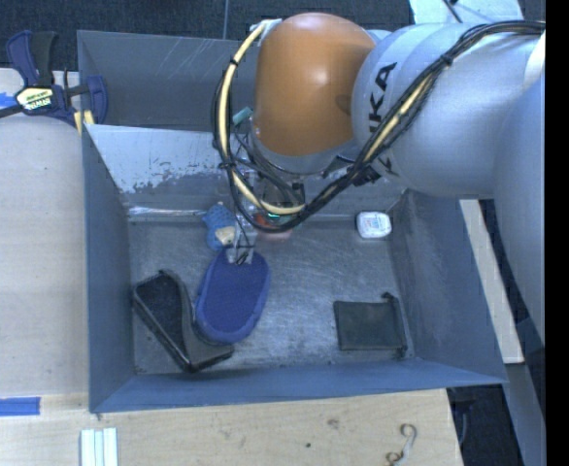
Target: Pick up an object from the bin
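Down in the grey metal bin (108, 260), the gripper (240, 252) is at the far end of a blue oval fabric pad (231, 299) lying left of centre. Whether the gripper is spread or closed cannot be told. A black flat folded piece (168, 316) lies against the pad's left side.

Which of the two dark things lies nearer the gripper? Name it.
The black one at left, against the blue oval pad; the dark square lies alone at right.
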You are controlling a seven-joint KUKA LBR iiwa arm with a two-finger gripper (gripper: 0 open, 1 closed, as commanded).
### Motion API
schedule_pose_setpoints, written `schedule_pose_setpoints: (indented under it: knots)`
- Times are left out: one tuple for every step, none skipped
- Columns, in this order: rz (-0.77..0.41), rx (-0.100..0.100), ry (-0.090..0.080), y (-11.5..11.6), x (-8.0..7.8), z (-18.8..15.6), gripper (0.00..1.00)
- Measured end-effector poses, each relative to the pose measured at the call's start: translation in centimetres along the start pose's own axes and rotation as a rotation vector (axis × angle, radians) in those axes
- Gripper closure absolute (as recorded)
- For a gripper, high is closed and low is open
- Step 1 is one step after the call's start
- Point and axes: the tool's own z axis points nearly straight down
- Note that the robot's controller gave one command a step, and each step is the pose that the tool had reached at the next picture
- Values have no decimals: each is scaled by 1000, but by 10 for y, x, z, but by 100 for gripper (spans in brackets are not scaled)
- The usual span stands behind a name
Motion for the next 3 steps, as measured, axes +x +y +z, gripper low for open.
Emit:
schedule_pose_setpoints:
  knots:
    - [-212, -2, -8, -24, 39, 126, 0]
    - [-808, 0, -8, -15, 6, 132, 0]
    - [-805, 1, -20, -15, 4, 130, 100]
